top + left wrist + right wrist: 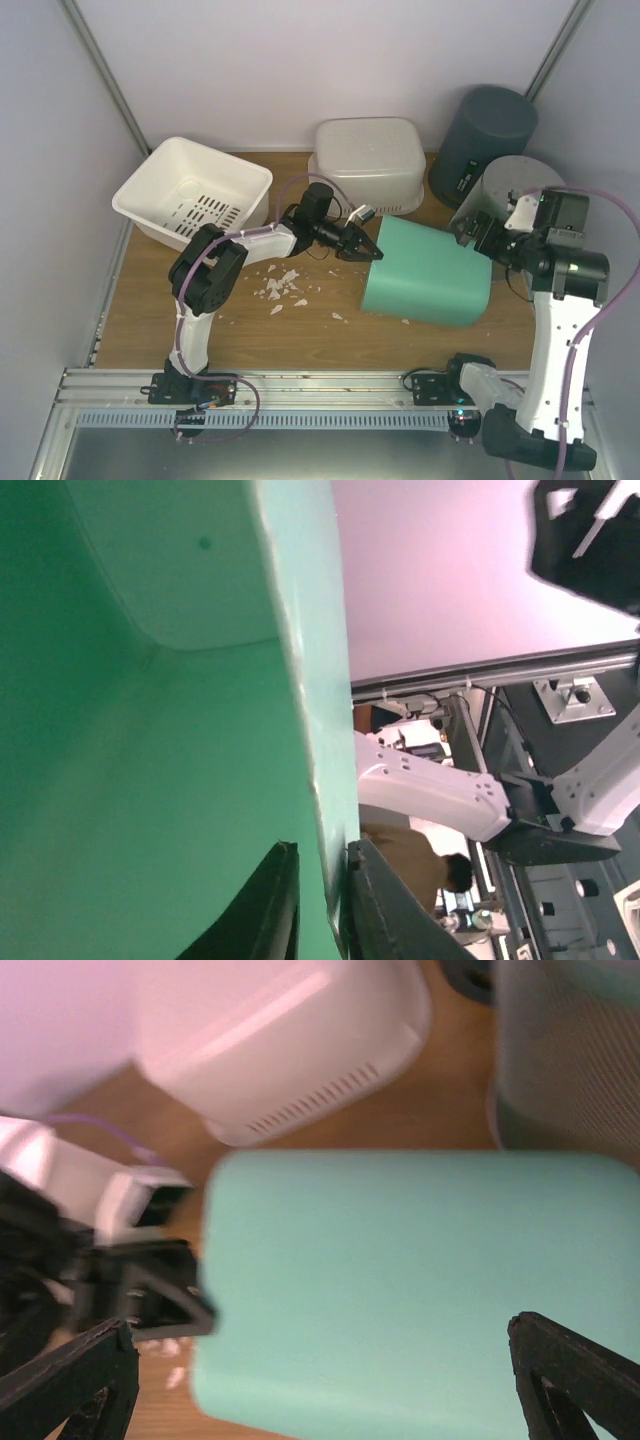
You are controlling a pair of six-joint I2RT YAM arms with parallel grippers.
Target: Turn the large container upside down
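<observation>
top external view: the large green container (pixel 430 272) lies on its side on the table (pixel 140 330). its long axis runs across from the left claw (pixel 362 247) toward the right claw (pixel 474 238). the open mouth faces the left claw and the closed base sits under the right claw.

the left claw is nearly closed, pinching the mouth rim. in the left wrist view one of its fingers (pixel 265 920) is inside the wall and the other outside, the thin edge between them.

the right claw is spread wide and closed on nothing. in its wrist view the green side fills the space between its tips; whether they touch it cannot be told.

on the far side of the left claw an overturned white tub (pixel 370 160) stands near the rim. just behind the right claw a grey mesh bin (pixel 505 185) crowds the base end, with a dark bin (pixel 485 135) beyond it. on the near side of the left claw, white crumbs (pixel 280 285) lie on bare wood, and a slotted white basket (pixel 190 195) sits well apart.
</observation>
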